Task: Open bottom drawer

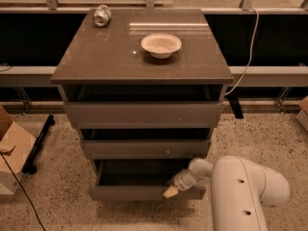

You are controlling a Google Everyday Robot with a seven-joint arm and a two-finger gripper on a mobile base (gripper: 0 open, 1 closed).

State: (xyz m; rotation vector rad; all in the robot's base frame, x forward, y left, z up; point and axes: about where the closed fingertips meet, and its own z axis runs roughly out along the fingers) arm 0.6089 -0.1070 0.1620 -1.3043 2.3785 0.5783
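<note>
The bottom drawer (139, 192) is the lowest of three grey-brown fronts in a cabinet; it stands pulled out, showing a dark gap behind its flat front. My gripper (171, 190) sits at the right part of that drawer's top edge, its pale fingertips on the front panel. The white arm (245, 191) reaches in from the lower right. The middle drawer (144, 148) and the top drawer (143, 113) stand out less far above it.
A white bowl (161, 44) and a crushed can (101, 15) sit on the cabinet top (110, 57). A cardboard box (12, 153) and a black bar stand on the speckled floor at left. A cable hangs at the right of the cabinet.
</note>
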